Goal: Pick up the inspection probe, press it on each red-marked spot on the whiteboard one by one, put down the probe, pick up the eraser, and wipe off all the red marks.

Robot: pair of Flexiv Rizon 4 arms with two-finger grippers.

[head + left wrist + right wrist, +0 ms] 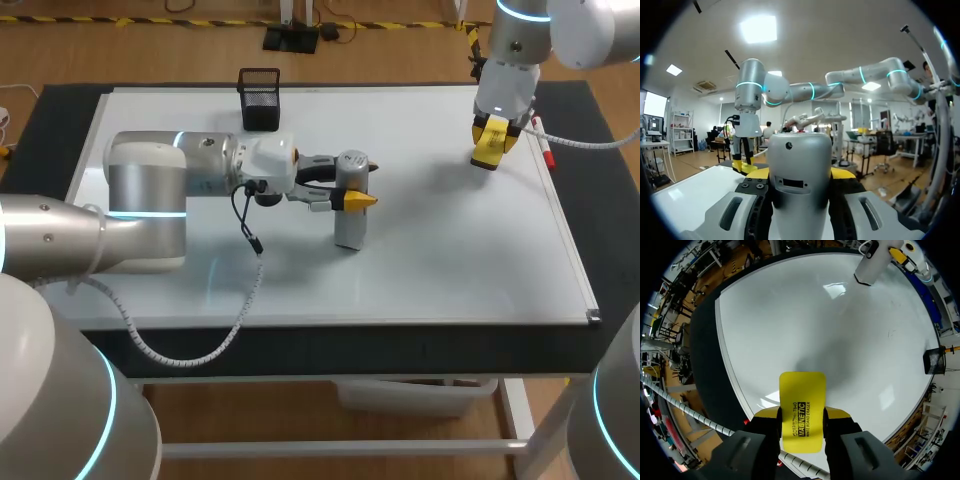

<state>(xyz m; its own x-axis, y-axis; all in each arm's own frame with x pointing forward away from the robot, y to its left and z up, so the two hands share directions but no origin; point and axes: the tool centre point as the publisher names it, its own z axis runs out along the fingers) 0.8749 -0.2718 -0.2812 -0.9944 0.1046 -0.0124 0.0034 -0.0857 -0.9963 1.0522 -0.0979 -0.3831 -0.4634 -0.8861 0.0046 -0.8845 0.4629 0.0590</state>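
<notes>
The inspection probe (350,232), a grey cylinder, stands upright on the whiteboard (440,260) near its middle. My left gripper (356,200) is shut on its upper part from two sides. In the left wrist view the probe (799,155) fills the space between the yellow fingertips (758,173). At the board's far right my right gripper (492,138) hangs above the surface, shut on the yellow eraser (490,150). The right wrist view shows the eraser (801,395) clamped between the fingers, pointing down at the whiteboard (830,325). No red marks show on the board.
A black mesh pen holder (259,98) stands at the board's far edge, left of centre. A red marker (541,143) lies along the right edge, next to my right gripper. A dark mat (50,130) borders the board.
</notes>
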